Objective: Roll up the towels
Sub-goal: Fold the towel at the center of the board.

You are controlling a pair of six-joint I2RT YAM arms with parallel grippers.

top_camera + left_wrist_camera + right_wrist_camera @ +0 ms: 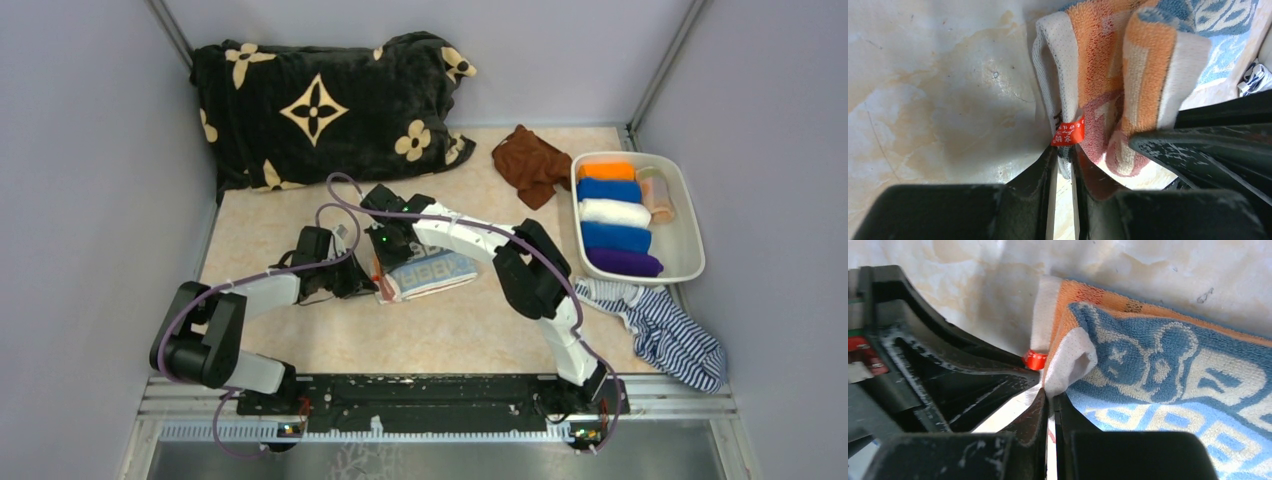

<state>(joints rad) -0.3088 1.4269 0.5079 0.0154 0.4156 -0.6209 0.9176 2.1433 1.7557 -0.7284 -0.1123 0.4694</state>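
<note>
The printed towel (432, 272), blue-white over orange, lies folded mid-desk (440, 335), the left fingers (1040, 175) nipped onto its hem beside the red tag (1068, 133) and the right fingers (1034, 416) pinched shut on its white corner, with a brown towel (528, 163), a tray (691, 215) of rolls (612, 212) and a striped cloth (668, 338) off right.

The top camera sits high behind the arm bases (420, 395), facing down and forward, far enough back to take in the whole counter (430, 340) up to the back wall (430, 40). The left wrist camera looks along the left end effector (1063, 162), very close to the towel (1103, 75) and its red tag (1068, 134). The right wrist camera looks along the right end effector (1050, 399), equally close. All three views share that towel end, and both wrist views show the tag and each other's end effector.
</note>
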